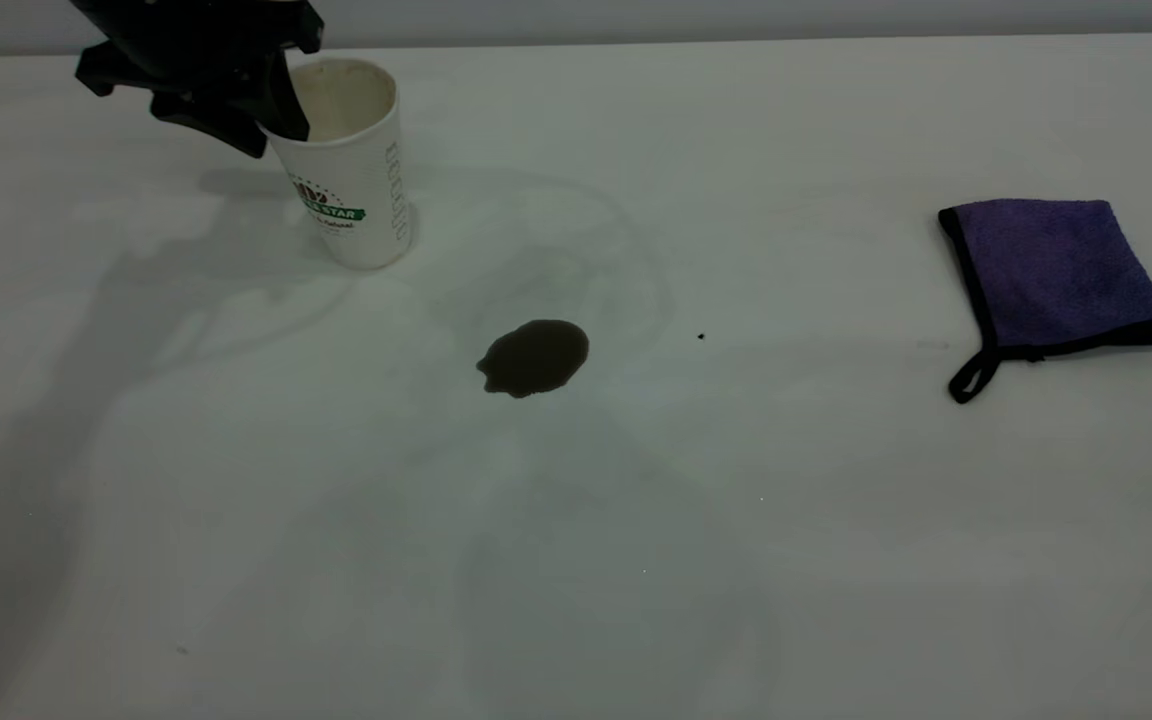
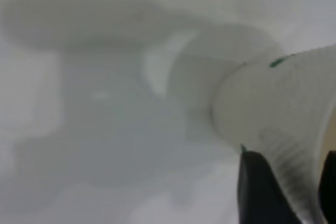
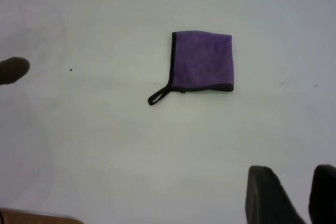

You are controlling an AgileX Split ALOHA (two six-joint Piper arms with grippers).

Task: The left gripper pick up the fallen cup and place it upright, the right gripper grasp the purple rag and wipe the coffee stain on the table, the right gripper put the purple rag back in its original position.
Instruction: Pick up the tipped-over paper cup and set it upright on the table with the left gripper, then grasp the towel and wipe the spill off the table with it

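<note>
Left gripper [image 1: 281,115] is opening at the rim of the paper cup [image 1: 356,190], one finger inside the mouth, one outside. Cup is mouth-up and upright, base on the table [image 1: 576,560], up and left of the coffee stain [image 1: 534,357] and apart from it. Left wrist view is blurry; it looks like cup wall between two dark fingers [image 2: 262,192], not certain. Purple rag [image 1: 1056,275] lies flat well right of the stain, loop corner toward the near edge, a tiny black speck [image 1: 701,337] between them. Right gripper [image 3: 310,195] hangs clear of the rag, jaws apart with a narrow gap, holding nothing.
</note>
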